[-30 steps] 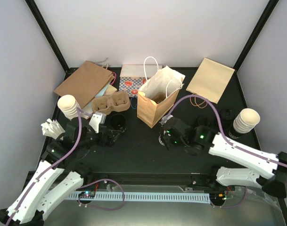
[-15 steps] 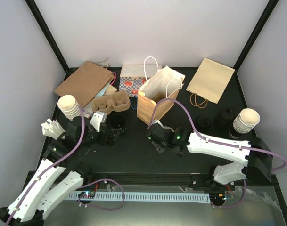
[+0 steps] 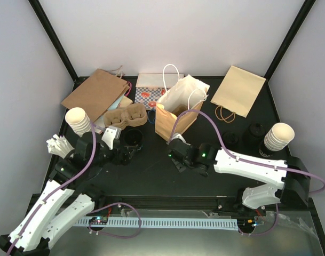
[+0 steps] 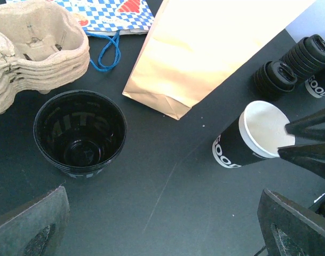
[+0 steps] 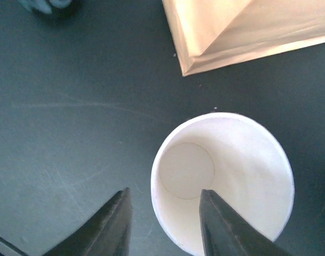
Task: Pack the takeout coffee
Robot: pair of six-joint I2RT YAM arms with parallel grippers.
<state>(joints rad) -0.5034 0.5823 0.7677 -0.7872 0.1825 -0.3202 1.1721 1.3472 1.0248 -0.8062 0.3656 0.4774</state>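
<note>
Black tabletop [image 3: 151,173], boxed in by pale walls, is serving as the work surface. On it the black cup [image 4: 79,133], small, round and dark inside, is standing upright at left-centre, just beside a stack of cardboard trays [image 4: 55,56] and outside their hollows. The left gripper [image 4: 163,191] is hovering on the near side of this cup with its fingers spread wide. It is released and grasping nothing, and the cup is sitting ahead of the fingers, apart from both. Further right, a paper bag [image 4: 205,53] is standing upright with its mouth open, its white handles showing in the overhead view. Just in front of that bag, a printed paper cup [image 4: 234,146], black outside and white inside, is standing on the table. The right gripper [image 5: 165,192] is poised over it with fingers narrowly parted astride the rim, one finger over the white lining and one outside the wall. Gaps are showing on both sides of the wall in the right wrist view, so this claw is not reading as clenched. Two stacks of black lids [image 4: 277,79] are sitting beyond the printed paper cup. Behind the trays, a blue-and-white patterned bag [image 4: 114,10] is lying flat. Stacks of white cups [image 3: 77,120] are standing at the left and right edges. Two flat brown bags [image 3: 95,93] are lying at the rear corners.
</note>
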